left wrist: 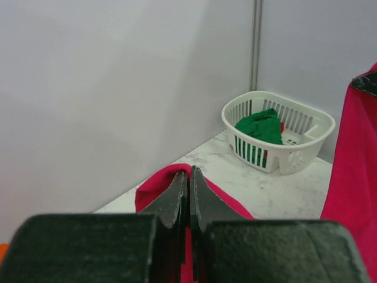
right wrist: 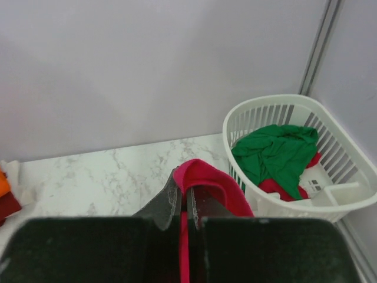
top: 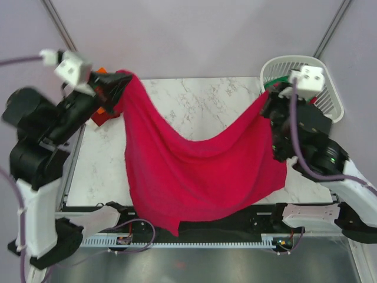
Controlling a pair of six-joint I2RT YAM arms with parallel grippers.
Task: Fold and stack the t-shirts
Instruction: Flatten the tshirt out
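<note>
The crimson-red t-shirt point(top: 194, 171) hangs spread between both grippers above the marble table point(top: 194, 100), sagging in the middle, its lower edge hanging in the air. My left gripper point(top: 118, 85) is shut on its upper left corner; the cloth point(left wrist: 156, 183) shows around the shut fingers point(left wrist: 189, 194). My right gripper point(top: 268, 106) is shut on the upper right corner; the cloth point(right wrist: 212, 180) folds over its fingers point(right wrist: 184, 197). A green t-shirt point(right wrist: 277, 153) lies in the white basket point(right wrist: 353, 203) over a bit of red cloth point(right wrist: 280, 188).
The basket point(top: 321, 68) stands at the table's far right corner, also in the left wrist view point(left wrist: 294, 159). Orange and dark red folded cloth point(top: 101, 115) sits at the far left edge behind the left arm, and shows at the left of the right wrist view point(right wrist: 5, 194).
</note>
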